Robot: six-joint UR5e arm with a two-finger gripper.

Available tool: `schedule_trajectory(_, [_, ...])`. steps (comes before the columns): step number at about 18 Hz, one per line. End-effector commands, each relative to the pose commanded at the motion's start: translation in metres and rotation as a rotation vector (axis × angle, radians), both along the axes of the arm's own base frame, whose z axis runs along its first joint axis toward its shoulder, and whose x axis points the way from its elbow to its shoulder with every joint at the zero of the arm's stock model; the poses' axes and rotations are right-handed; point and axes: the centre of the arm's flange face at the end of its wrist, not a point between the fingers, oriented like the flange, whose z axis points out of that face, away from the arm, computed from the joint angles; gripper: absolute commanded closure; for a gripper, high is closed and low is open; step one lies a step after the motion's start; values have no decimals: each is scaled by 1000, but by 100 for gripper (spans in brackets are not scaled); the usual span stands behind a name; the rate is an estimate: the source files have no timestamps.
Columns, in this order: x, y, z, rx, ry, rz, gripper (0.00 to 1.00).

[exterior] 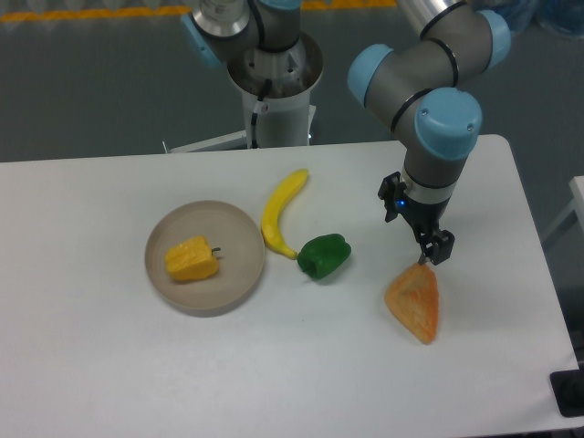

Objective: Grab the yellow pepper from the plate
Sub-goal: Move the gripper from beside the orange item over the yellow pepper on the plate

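Observation:
The yellow pepper (pixel 192 259) lies on its side in the round beige plate (pixel 233 225) at the left middle of the table, its short dark stem pointing right. My gripper (pixel 427 258) is far to the right of the plate, pointing down, with its tip high above the table. Its fingers are wide apart with nothing between them. It is well apart from the pepper and the plate.
A yellow banana (pixel 280 213) lies just right of the plate. A green pepper (pixel 324 256) sits next to the banana's lower end. The arm's base (pixel 272 87) stands at the table's far edge.

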Motion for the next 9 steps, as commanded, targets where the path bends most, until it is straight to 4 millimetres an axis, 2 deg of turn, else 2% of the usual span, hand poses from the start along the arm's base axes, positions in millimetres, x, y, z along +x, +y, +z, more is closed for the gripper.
schedule_trajectory(6, [8,8,-5,-4,-7,4,0])
schedule_trajectory(9, [42,27,-10,-10,-10,19,0])
